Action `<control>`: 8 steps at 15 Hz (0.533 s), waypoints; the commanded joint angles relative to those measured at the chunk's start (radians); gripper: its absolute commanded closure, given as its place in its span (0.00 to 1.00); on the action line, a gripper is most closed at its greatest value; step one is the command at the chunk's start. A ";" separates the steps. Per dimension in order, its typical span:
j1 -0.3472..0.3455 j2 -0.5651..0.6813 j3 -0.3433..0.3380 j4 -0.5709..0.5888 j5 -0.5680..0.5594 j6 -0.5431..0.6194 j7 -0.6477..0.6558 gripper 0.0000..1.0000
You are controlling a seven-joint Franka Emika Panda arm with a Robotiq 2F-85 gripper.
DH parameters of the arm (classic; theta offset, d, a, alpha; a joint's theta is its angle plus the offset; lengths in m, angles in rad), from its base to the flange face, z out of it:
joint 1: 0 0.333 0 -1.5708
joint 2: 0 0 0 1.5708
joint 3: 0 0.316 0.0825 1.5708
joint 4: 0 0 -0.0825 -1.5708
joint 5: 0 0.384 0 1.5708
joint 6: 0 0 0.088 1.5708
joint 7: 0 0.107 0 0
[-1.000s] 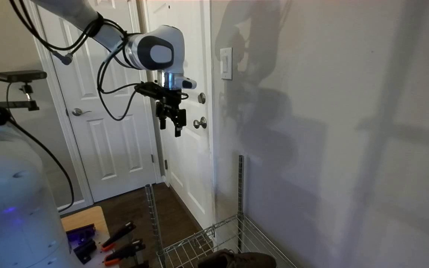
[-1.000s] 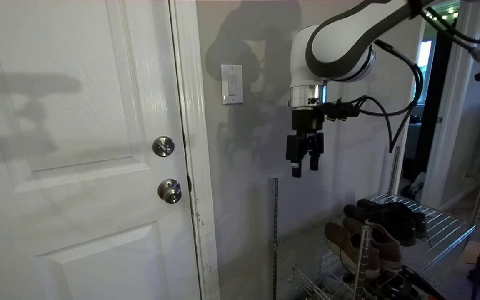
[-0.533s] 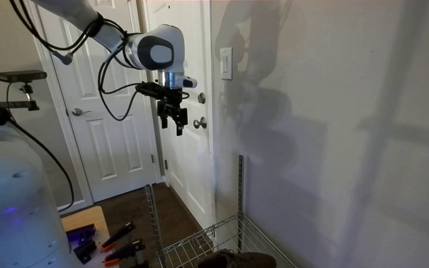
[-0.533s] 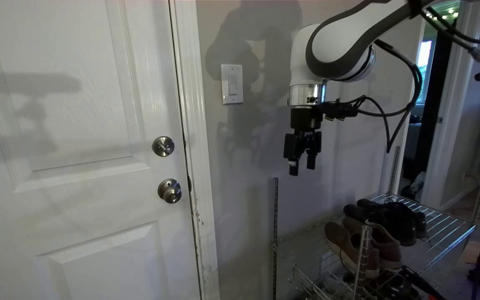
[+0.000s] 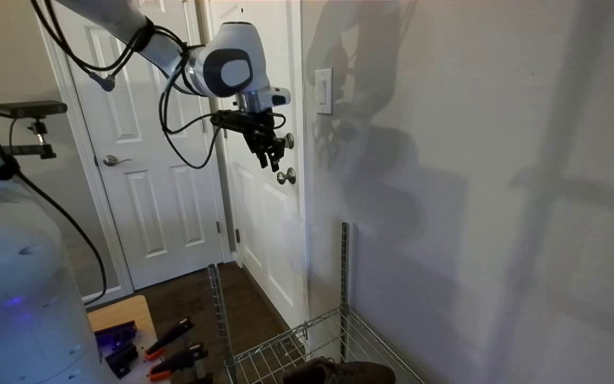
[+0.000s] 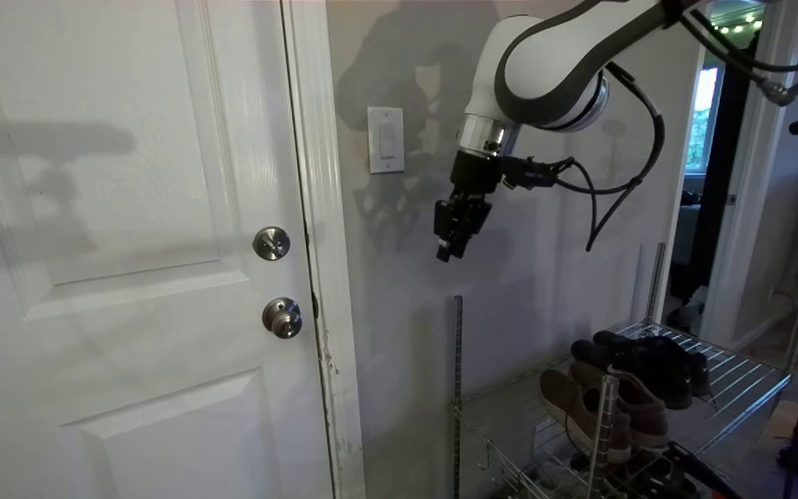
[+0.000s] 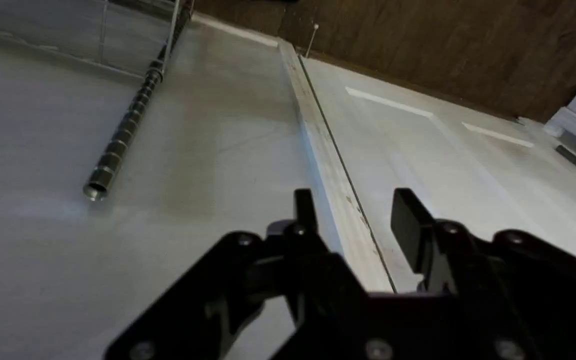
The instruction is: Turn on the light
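Observation:
The light itself is out of view, but its switch, a white upright wall plate (image 5: 324, 90) with a rocker, is on the wall beside the door frame; the same switch (image 6: 386, 140) faces the camera in an exterior view. My black gripper (image 6: 450, 253) hangs tilted, lower than the plate and apart from it, fingertips pointing down and toward the door side. In the wrist view the gripper (image 7: 353, 200) has a part-width gap between its fingers and holds nothing; the door frame shows through the gap. No switch shows in the wrist view.
A white door (image 6: 129, 346) carries a round knob (image 6: 281, 319) and a deadbolt (image 6: 271, 243) near the frame. Below the arm, a metal shelf post (image 6: 458, 360) rises from a wire rack with brown shoes (image 6: 579, 409). The post (image 7: 120, 142) also shows in the wrist view.
The arm has risen and shifted toward the door side, nearer the switch plate. The gripper has tilted from pointing straight down, and its fingers have come closer together.

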 commanded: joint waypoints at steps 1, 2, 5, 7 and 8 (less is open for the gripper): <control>-0.003 0.026 0.014 0.019 -0.064 0.119 -0.018 0.85; -0.003 0.031 0.016 0.024 -0.086 0.160 -0.020 0.93; -0.011 0.039 0.024 0.028 -0.157 0.283 -0.008 0.99; -0.028 0.044 0.030 0.026 -0.217 0.379 0.020 1.00; -0.036 0.048 0.032 0.027 -0.241 0.421 0.027 0.98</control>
